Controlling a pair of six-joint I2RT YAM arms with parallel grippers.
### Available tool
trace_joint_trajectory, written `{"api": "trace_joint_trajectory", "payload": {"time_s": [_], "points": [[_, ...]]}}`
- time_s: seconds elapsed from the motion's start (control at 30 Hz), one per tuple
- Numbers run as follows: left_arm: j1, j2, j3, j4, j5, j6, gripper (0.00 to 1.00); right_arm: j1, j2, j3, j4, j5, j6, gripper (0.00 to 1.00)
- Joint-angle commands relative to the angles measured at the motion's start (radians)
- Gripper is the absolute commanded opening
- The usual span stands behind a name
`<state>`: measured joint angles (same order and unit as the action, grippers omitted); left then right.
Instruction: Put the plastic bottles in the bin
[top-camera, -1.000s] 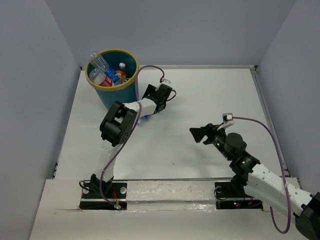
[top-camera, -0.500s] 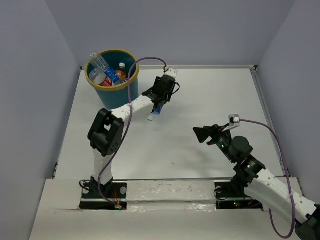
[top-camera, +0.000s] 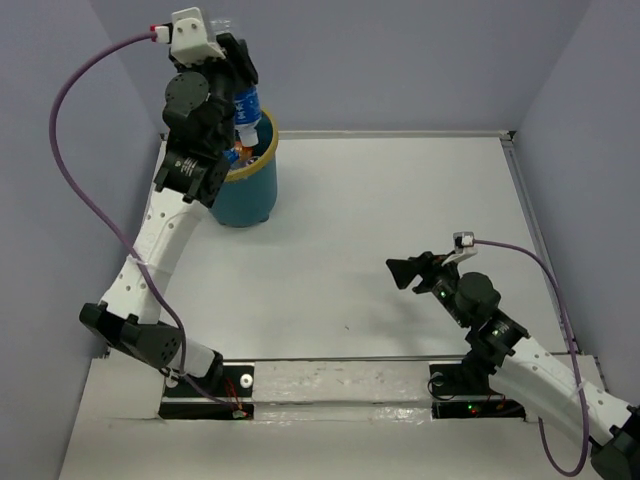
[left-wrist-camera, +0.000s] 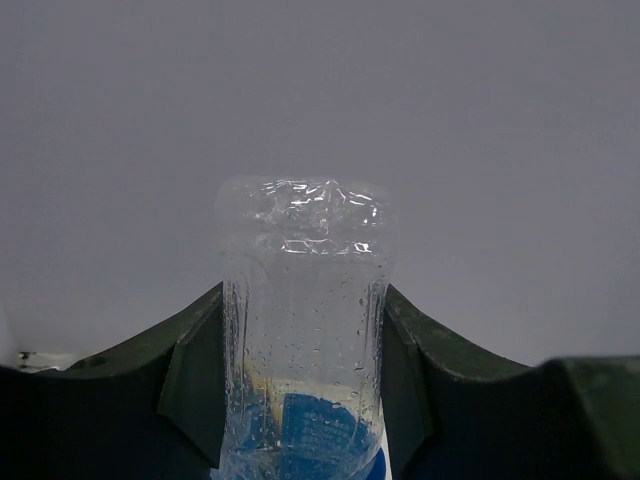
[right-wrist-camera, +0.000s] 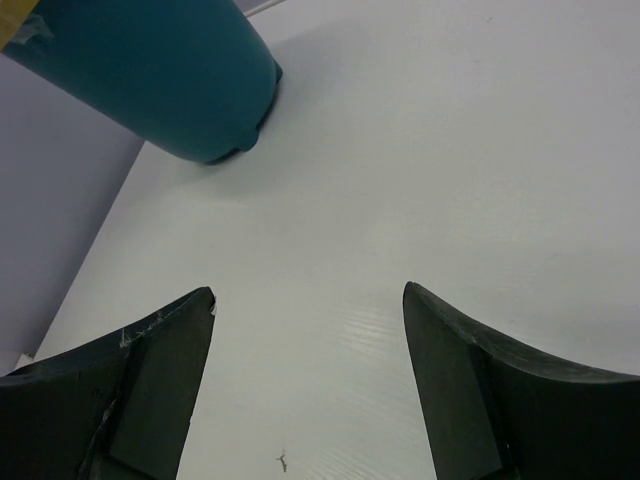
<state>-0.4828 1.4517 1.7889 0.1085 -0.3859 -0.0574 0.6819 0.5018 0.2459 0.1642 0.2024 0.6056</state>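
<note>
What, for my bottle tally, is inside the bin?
Only a bit of orange shows inside the bin; the left arm covers the rest. The left hand holds a blue-labelled bottle above the opening.

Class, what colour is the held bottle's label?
Blue, on the clear bottle; best seen in the top external view.

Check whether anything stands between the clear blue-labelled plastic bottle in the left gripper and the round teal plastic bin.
Nothing visible does. The left gripper holds the bottle just above the open mouth of the bin; the left arm hides part of that mouth.
</note>
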Motion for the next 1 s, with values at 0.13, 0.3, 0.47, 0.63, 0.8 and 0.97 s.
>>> {"api": "trace_joint_trajectory", "payload": {"time_s": [0.13, 0.3, 0.47, 0.63, 0.8, 0.97], "points": [[0.187, 0.180, 0.082, 0.131, -0.025, -0.067, 0.31, -0.001, 0.030, -0.003, 0.084, -0.073, -0.050, 0.81], [0.251, 0.275, 0.102, 0.243, -0.080, -0.105, 0.31, -0.001, 0.041, -0.003, 0.115, -0.132, -0.073, 0.82], [0.263, 0.377, 0.113, 0.350, -0.163, -0.055, 0.31, -0.001, 0.046, -0.010, 0.129, -0.164, -0.083, 0.82], [0.263, 0.365, -0.072, 0.499, -0.194, -0.070, 0.31, -0.001, 0.050, -0.011, 0.158, -0.179, -0.086, 0.82], [0.259, 0.288, -0.279, 0.638, -0.183, -0.125, 0.45, -0.001, 0.084, -0.008, 0.207, -0.195, -0.089, 0.82], [0.233, 0.197, -0.434, 0.708, -0.179, -0.118, 0.92, -0.001, 0.130, -0.013, 0.296, -0.231, -0.069, 0.82]]}}
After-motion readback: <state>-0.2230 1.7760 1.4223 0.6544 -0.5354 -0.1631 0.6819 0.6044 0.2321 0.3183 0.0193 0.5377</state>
